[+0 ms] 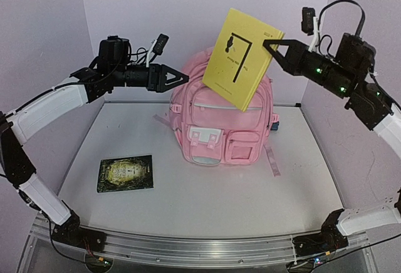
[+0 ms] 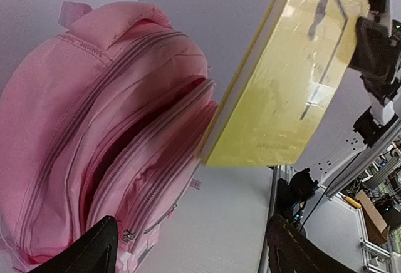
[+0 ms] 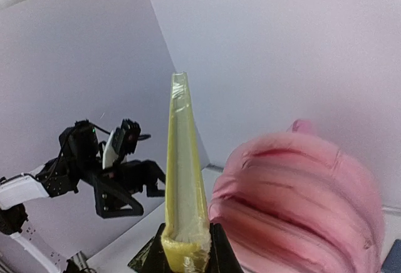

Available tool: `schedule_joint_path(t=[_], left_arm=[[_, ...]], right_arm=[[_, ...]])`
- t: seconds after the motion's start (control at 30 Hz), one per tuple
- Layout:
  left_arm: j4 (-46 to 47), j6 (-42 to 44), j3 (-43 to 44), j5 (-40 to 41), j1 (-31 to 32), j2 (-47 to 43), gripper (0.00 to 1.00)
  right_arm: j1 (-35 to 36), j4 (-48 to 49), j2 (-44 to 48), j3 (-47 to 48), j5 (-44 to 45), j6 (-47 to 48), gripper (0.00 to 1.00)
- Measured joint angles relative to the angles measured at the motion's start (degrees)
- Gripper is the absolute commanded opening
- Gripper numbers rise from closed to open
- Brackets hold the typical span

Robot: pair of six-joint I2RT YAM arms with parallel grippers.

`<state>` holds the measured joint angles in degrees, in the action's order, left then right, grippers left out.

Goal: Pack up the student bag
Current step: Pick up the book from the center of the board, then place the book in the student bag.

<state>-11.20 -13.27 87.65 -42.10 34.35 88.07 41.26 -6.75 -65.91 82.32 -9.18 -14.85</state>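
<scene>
Overhead, the right gripper (image 1: 270,43) clamps a yellow book (image 1: 241,57) (tilted) above the student bag (image 1: 225,129); the left gripper (image 1: 185,77) gapes wide nearby.

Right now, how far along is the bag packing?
Done: the student bag stands upright, its compartments unzipped. In hand: the right gripper clamps the yellow book above the opening, not yet inside; the left gripper is open beside the bag's top. Left: lower that book in, then the dark book lying on the table.

Student bag (image 1: 222,123) upright, yellow book (image 1: 241,57) tilted over it in right jaws, left jaws alongside, dark book (image 1: 125,173) lying left.
</scene>
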Motion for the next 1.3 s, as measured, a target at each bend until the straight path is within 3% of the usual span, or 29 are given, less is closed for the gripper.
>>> schedule_joint_path(t=[0.23, 0.9, 1.3], left_arm=[[-6.8, 9.4, 6.9, 6.0, 2.1, 9.4, 0.59], [-9.1, 18.0, 10.7, 14.6, 4.0, 11.0, 0.63], [-10.1, 20.8, 13.7, 15.3, 4.0, 11.5, 0.56]], right_arm=[[-0.1, -0.6, 0.2, 6.6, 8.9, 6.3, 0.0], [-0.8, -4.9, -0.3, 6.2, 10.6, 7.9, 0.0], [-0.8, -5.1, -0.2, 5.8, 9.5, 7.9, 0.0]])
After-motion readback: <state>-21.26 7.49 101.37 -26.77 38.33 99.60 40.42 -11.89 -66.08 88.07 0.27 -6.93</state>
